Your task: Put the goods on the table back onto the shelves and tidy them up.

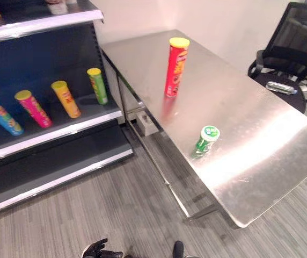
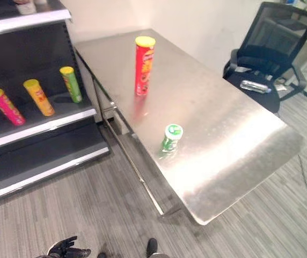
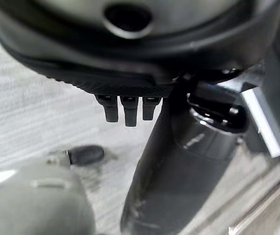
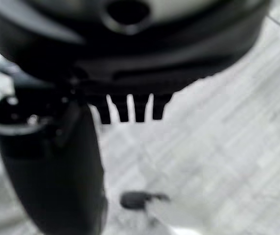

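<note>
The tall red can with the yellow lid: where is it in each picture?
Left eye view: red can upright on the table's far half, centre.
Right eye view: same can, left of centre.
Wrist views: floor past each hand.
Shared landmark: the short green can nearer the front edge.

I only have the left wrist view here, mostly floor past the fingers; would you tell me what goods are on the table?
Observer: Two. A tall red can stands upright mid-table, and a small green can stands near the table's left edge.
Operator: Thank you. What is on the shelf already?
Observer: The middle shelf holds four cans in a spaced row: a blue can, a pink can, an orange can and a tall green can.
</note>
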{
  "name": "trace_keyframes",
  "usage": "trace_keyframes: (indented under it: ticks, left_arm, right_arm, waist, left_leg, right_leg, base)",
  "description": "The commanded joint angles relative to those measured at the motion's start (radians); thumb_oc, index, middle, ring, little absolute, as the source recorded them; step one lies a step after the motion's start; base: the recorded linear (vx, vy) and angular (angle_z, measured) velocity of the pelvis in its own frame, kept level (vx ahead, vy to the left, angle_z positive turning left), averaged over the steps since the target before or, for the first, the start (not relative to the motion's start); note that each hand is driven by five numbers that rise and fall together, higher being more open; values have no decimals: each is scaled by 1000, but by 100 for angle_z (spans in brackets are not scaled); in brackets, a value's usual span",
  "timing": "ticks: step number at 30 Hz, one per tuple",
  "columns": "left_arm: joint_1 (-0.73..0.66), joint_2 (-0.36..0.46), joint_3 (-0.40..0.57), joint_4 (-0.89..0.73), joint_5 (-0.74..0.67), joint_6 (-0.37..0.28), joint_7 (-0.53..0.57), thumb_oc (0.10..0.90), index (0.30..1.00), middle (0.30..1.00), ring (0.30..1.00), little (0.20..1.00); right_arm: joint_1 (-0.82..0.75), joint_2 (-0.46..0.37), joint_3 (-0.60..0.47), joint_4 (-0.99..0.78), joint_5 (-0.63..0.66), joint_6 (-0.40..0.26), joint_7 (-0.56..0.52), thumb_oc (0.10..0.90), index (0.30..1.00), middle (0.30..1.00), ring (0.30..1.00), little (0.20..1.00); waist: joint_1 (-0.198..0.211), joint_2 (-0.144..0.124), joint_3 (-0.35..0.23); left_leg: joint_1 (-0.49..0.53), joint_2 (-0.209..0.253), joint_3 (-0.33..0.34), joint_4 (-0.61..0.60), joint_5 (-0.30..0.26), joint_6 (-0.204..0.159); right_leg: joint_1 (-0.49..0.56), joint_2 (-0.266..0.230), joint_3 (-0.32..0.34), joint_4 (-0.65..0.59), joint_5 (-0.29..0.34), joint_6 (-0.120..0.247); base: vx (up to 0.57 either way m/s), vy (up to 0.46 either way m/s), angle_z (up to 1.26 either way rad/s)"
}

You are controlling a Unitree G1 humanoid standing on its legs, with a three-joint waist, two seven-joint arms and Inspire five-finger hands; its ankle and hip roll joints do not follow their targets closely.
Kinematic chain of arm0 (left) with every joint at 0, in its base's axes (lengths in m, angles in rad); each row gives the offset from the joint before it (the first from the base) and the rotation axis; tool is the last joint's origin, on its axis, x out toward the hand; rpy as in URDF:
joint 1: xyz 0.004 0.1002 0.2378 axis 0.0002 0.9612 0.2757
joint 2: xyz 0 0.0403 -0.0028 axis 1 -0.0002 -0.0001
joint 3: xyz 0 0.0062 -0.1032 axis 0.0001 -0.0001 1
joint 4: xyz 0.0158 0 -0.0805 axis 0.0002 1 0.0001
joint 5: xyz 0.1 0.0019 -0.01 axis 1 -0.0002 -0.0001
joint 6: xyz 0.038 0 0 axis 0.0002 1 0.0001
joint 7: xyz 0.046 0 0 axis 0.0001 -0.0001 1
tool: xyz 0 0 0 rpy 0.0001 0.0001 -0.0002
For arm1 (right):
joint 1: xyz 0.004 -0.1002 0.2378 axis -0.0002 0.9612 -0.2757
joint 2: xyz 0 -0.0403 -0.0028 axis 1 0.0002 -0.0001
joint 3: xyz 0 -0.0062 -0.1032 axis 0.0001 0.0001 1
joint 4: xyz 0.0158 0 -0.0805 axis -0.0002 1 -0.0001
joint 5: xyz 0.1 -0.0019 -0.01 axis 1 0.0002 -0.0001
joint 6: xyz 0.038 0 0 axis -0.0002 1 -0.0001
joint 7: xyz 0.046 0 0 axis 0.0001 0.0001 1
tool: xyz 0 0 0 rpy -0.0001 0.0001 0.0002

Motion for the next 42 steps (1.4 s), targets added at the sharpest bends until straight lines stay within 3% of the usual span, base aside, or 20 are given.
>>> trace_keyframes:
  ticks: [1,5,6,8,10,12,14,15,17,19,20,21,24,25,28,31,36,42]
  left_arm:
    - [-76,27,10,-6,29,-32,-10,800,900,900,900,900]
    - [-75,36,18,-10,27,-31,-13,800,900,900,900,900]
    - [-69,54,39,-16,23,-26,-21,800,900,900,900,900]
    - [-67,54,40,-19,22,-24,-23,800,900,900,900,900]
    - [-61,55,42,-24,17,-20,-27,800,900,900,900,900]
    - [-52,36,40,-43,6,-25,-13,800,900,900,900,900]
    - [-53,36,37,-43,6,-25,-12,800,900,900,900,900]
    - [-43,25,40,-57,14,-29,-6,800,900,900,900,900]
    - [-44,25,38,-57,14,-29,-6,800,900,900,900,900]
    - [-41,17,24,-49,35,-28,-8,800,900,900,900,900]
    - [-43,16,20,-51,38,-30,-9,800,900,900,900,900]
    - [-39,18,18,-67,45,-32,-17,800,900,900,900,900]
    - [-34,22,21,-71,46,-32,-25,800,900,900,900,900]
    - [-24,25,19,-79,50,-32,-35,800,900,900,900,900]
    - [4,26,8,-85,40,-32,-59,800,900,900,900,900]
    - [22,21,4,-81,34,-34,-65,800,900,900,900,900]
    - [39,11,8,-75,32,-31,-68,800,900,900,900,900]
    - [39,11,8,-76,32,-31,-68,800,900,900,900,900]
  right_arm:
    - [5,-51,-59,45,60,-18,-25,800,900,900,900,900]
    - [18,-80,-119,68,95,-21,-36,800,900,900,900,900]
    - [64,-173,-284,121,173,-18,-65,800,900,900,900,900]
    - [74,-199,-318,122,185,-20,-71,800,900,900,900,900]
    - [85,-311,-460,94,244,-30,-116,800,900,900,900,900]
    - [106,-374,-557,-71,267,-79,-170,800,900,900,900,900]
    - [111,-371,-562,-78,265,-76,-173,800,900,900,900,900]
    - [148,-445,-629,-289,172,-112,-230,800,900,900,900,900]
    - [151,-443,-632,-292,171,-110,-231,800,900,900,900,900]
    - [106,-594,-718,-638,104,-194,-290,800,900,900,900,900]
    - [88,-601,-714,-667,100,-207,-301,800,900,900,900,900]
    - [16,-615,-670,-909,103,-259,-244,800,900,900,900,900]
    - [-21,-623,-642,-980,125,-275,-212,800,900,900,900,900]
    - [-69,-627,-586,-1083,172,-290,-149,800,900,900,900,900]
    - [-128,-620,-466,-1140,280,-275,-27,800,900,900,900,900]
    - [-193,-616,-331,-1192,290,-242,45,800,900,900,900,900]
    - [-208,-631,-215,-1219,306,-188,131,800,900,900,900,900]
    - [-209,-631,-214,-1218,307,-188,131,800,900,900,900,900]
  waist:
    - [-4,23,-3]
    - [-10,23,-8]
    - [-24,21,-15]
    - [-27,21,-21]
    - [-39,23,-27]
    - [-52,28,-28]
    - [-50,29,-31]
    - [-61,33,-29]
    - [-59,33,-31]
    - [-66,31,-36]
    - [-62,31,-37]
    - [-53,30,-39]
    - [-52,27,-40]
    - [-42,25,-43]
    - [-17,21,-47]
    - [2,19,-51]
    - [21,19,-45]
    - [20,19,-45]
  left_leg:
    - [-7,-48,-11,-47,-5,-2]
    - [2,-45,-1,-47,-11,-3]
    - [12,-41,8,-47,-19,-4]
    - [8,-42,10,-47,-19,-4]
    - [10,-43,11,-47,-24,-6]
    - [12,-45,12,-47,-29,-6]
    - [7,-45,13,-47,-25,-5]
    - [9,-46,20,-47,-29,-5]
    - [7,-46,21,-47,-29,-5]
    - [18,-45,38,-47,-40,-6]
    - [14,-45,39,-47,-36,-5]
    - [14,-44,40,-47,-35,-5]
    - [15,-44,39,-47,-34,-6]
    - [15,-44,39,-47,-33,-7]
    - [16,-43,35,-47,-30,-10]
    - [12,-45,22,-47,-25,-13]
    - [9,-48,9,-47,-18,-16]
    - [9,-48,9,-47,-17,-16]
  right_leg:
    - [50,-16,-5,5,-86,104]
    - [51,-12,5,5,-88,105]
    - [59,-9,14,5,-91,108]
    - [56,-10,15,5,-89,109]
    - [61,-11,15,5,-90,114]
    - [61,-12,20,5,-89,119]
    - [56,-12,20,5,-86,118]
    - [53,-15,25,5,-83,122]
    - [51,-15,25,5,-82,122]
    - [54,-18,37,5,-84,129]
    - [50,-19,39,5,-80,128]
    - [49,-20,38,5,-78,127]
    - [52,-21,35,5,-79,126]
    - [55,-22,30,5,-79,125]
    - [63,-24,15,5,-81,122]
    - [70,-27,-4,5,-80,118]
    - [79,-30,-25,5,-83,114]
    - [79,-30,-26,5,-83,114]
  base:
    - [70,-11,-19]
    - [58,4,-9]
    - [59,9,0]
    - [50,17,-3]
    - [43,42,-8]
    - [20,51,-8]
    - [-9,28,-7]
    - [-11,37,-9]
    - [0,31,-13]
    - [8,39,-12]
    - [-32,13,-19]
    - [-34,-1,-24]
    - [-10,-1,-16]
    - [-8,-6,8]
    - [-16,-13,24]
    - [-11,-15,38]
    - [-7,-11,17]
    - [0,0,-1]
